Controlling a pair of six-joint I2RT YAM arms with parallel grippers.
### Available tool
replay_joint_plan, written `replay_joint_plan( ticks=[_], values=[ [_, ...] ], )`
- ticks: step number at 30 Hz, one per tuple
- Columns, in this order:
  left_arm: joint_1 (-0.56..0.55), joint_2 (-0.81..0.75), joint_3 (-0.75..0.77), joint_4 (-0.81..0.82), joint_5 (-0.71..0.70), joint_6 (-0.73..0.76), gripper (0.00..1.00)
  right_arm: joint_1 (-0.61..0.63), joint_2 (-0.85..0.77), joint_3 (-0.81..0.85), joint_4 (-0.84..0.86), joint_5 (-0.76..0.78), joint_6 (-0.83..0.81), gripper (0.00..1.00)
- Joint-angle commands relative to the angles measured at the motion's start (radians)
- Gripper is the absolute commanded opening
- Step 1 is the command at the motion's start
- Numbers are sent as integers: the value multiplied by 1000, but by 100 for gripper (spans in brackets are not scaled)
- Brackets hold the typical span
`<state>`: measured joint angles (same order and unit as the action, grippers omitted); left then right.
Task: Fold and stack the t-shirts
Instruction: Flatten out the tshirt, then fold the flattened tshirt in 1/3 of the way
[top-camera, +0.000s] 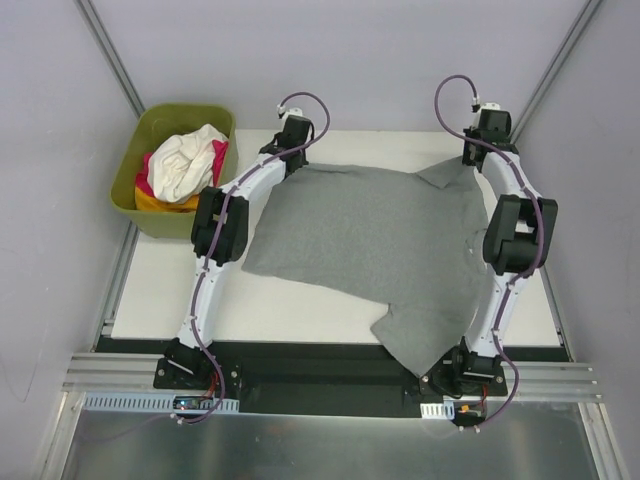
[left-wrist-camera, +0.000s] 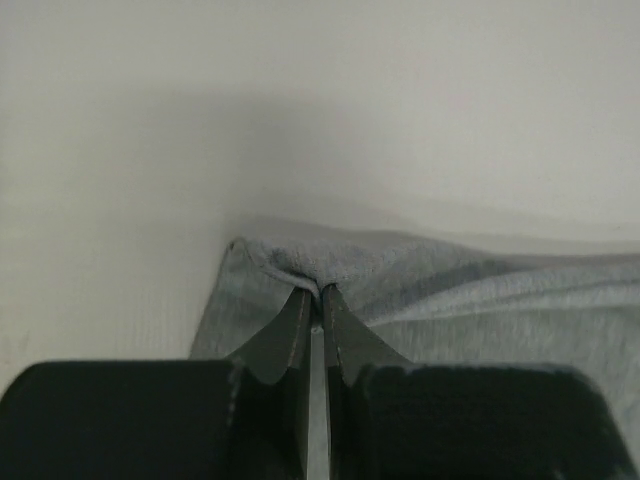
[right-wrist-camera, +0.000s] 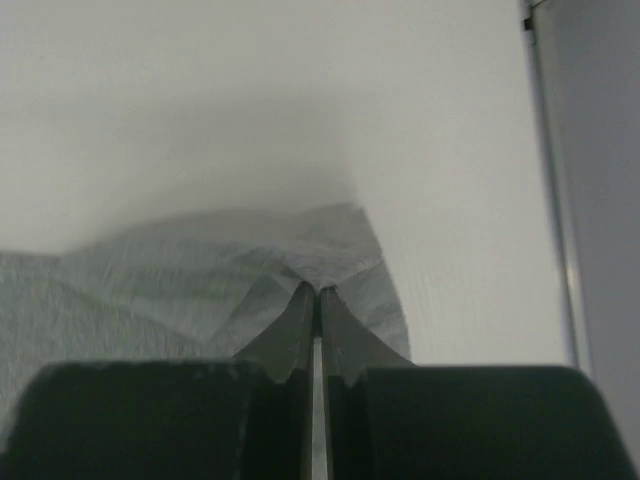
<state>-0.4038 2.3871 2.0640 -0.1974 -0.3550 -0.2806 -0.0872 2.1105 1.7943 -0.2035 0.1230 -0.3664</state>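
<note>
The heather grey t-shirt (top-camera: 375, 245) lies spread over the white table, one part hanging over the near edge by the right arm's base. My left gripper (top-camera: 290, 150) is at the shirt's far left corner and is shut on its edge (left-wrist-camera: 300, 265). My right gripper (top-camera: 478, 150) is at the far right corner and is shut on the cloth (right-wrist-camera: 330, 255). In both wrist views the fingers (left-wrist-camera: 295, 325) (right-wrist-camera: 298, 325) pinch a small peak of grey fabric. White, pink and orange-yellow shirts (top-camera: 185, 165) lie bundled in the tub.
The olive-green plastic tub (top-camera: 150, 125) stands off the table's far left corner. The white table (top-camera: 160, 290) ends near the right gripper, with a metal frame rail (right-wrist-camera: 545, 190) just beyond. Grey walls enclose the back and sides.
</note>
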Motion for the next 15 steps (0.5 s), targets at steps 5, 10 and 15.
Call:
replay_joint_plan(
  ticks=[5,10,15],
  values=[
    [34,76,136,4,110,-84,2,4,33,108,-10,-112,46,1],
    [40,63,128,4,128,-77,0,4,-73,24,-40,-114,72,1],
    [40,3,50,4,129,-83,0,4,-211,-99,-128,-135,159,1]
  ],
)
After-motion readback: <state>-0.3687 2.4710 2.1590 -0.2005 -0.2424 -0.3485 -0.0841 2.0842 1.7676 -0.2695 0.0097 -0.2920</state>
